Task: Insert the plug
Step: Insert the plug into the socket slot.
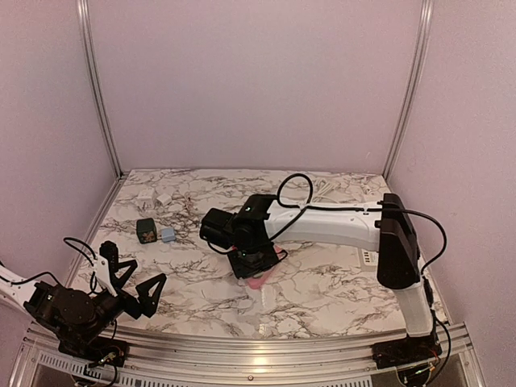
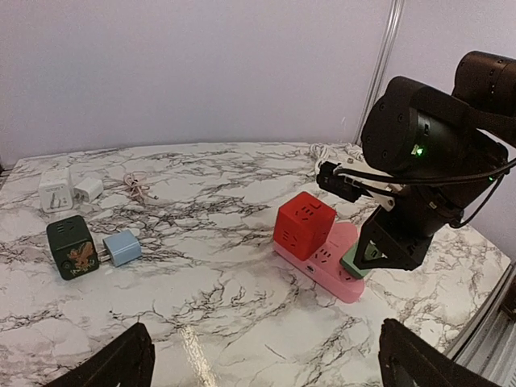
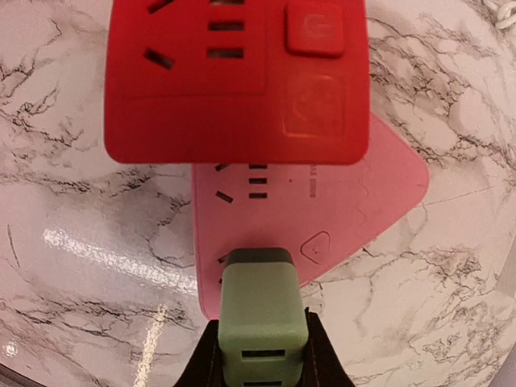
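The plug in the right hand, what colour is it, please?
The plug is pale green; see right wrist view.

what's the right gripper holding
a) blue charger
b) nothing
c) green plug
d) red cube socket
c: in the right wrist view the right gripper is shut on the green plug, at the near end of the pink strip.
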`<action>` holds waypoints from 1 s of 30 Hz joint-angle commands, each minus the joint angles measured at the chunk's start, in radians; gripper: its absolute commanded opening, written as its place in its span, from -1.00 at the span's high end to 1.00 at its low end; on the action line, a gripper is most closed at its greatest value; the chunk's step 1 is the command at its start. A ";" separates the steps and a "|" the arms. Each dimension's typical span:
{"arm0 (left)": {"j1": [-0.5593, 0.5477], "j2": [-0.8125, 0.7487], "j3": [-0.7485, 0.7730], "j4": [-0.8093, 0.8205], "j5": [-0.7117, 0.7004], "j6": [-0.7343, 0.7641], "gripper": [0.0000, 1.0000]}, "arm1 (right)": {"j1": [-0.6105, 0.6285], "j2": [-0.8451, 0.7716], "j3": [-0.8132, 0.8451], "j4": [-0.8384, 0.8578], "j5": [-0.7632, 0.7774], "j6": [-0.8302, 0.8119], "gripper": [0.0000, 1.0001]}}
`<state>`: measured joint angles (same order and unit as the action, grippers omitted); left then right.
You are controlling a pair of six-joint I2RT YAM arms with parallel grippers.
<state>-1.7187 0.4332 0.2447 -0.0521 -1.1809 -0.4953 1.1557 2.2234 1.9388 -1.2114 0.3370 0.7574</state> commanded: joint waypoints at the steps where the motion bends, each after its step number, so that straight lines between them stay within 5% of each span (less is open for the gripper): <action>1: 0.003 -0.058 0.012 -0.067 -0.027 -0.027 -0.98 | 0.012 0.031 -0.169 -0.163 -0.156 0.006 1.00; 8: 0.002 -0.081 -0.004 -0.072 -0.045 -0.043 -0.98 | 0.090 -0.118 -0.293 -0.164 -0.235 0.051 1.00; 23: 0.002 -0.082 0.001 -0.110 -0.025 -0.083 -0.98 | 0.089 -0.051 -0.426 -0.122 -0.236 0.017 1.00; 30: 0.003 -0.101 0.006 -0.130 -0.039 -0.094 -0.98 | 0.137 -0.069 -0.183 -0.163 -0.138 -0.055 1.00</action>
<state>-1.7184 0.3855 0.2447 -0.1463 -1.2079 -0.5774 1.2598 2.0747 1.6947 -1.3472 0.2630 0.7700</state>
